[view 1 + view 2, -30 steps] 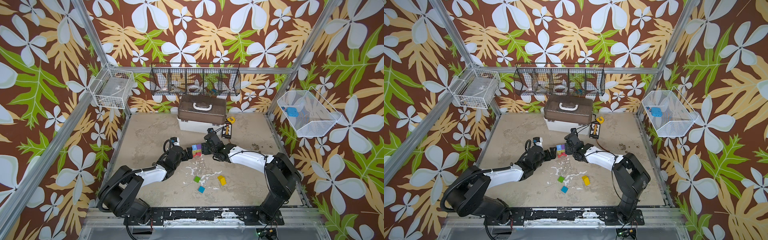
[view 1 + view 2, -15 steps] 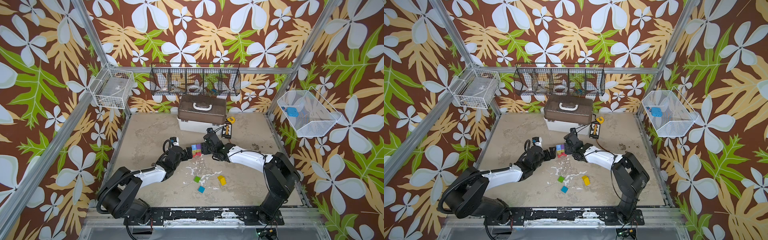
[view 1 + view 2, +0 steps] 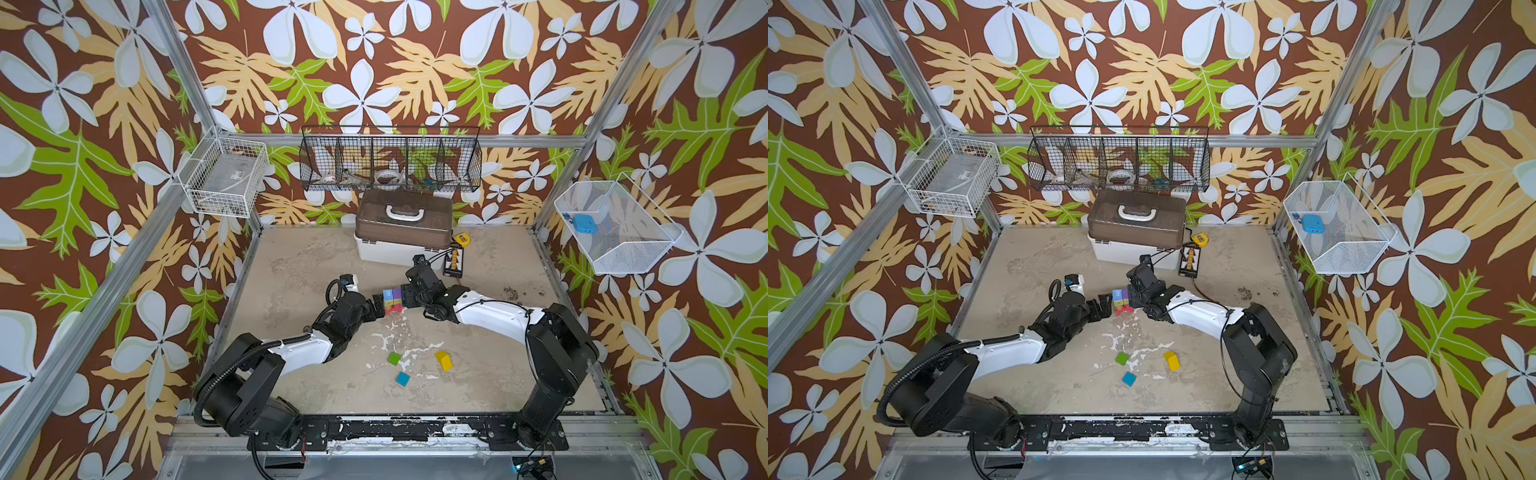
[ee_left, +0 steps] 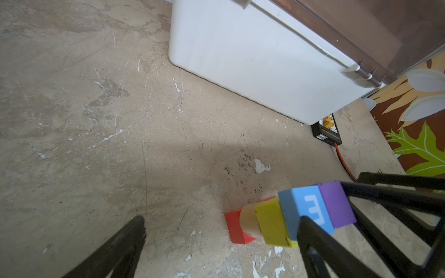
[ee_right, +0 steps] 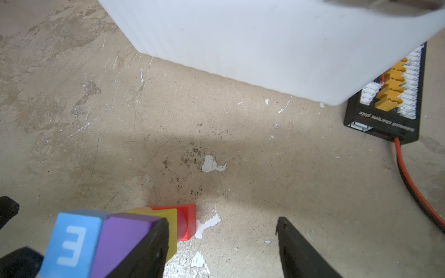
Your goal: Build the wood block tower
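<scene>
Left end effector (image 4: 222,217) gaping wide, right end effector (image 5: 222,219) parted around nothing just beside the purple cube (image 5: 125,231), both flanking the tower (image 3: 392,300) upright on the table (image 3: 299,282) before the white box (image 3: 399,253), green cube (image 3: 394,358), teal cube (image 3: 402,378) and yellow block (image 3: 443,360) lying loose well apart from it.

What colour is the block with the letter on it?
The lettered block is light blue; the left wrist view shows it best.
</scene>
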Robot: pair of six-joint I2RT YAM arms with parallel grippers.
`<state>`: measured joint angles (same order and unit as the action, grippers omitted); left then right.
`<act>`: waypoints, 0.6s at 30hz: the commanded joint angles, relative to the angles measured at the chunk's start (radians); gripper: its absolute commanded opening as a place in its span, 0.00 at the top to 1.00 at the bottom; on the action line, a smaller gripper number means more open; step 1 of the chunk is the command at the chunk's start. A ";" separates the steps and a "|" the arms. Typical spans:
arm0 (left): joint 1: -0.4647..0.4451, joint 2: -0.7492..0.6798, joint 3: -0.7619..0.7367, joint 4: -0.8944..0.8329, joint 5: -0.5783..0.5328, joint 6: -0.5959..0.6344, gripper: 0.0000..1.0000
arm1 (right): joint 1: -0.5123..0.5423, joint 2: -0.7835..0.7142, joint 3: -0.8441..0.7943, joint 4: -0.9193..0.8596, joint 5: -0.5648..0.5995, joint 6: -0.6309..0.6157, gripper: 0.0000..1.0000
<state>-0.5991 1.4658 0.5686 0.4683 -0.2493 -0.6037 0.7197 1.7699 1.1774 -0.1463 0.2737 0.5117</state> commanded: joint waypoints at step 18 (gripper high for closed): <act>-0.001 -0.009 -0.006 0.012 0.006 -0.009 0.01 | 0.000 0.015 0.036 -0.033 0.039 0.007 0.30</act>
<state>-0.5991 1.4612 0.5644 0.4675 -0.2455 -0.6044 0.7197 1.7969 1.2179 -0.1730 0.2958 0.5156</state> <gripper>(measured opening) 0.994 0.700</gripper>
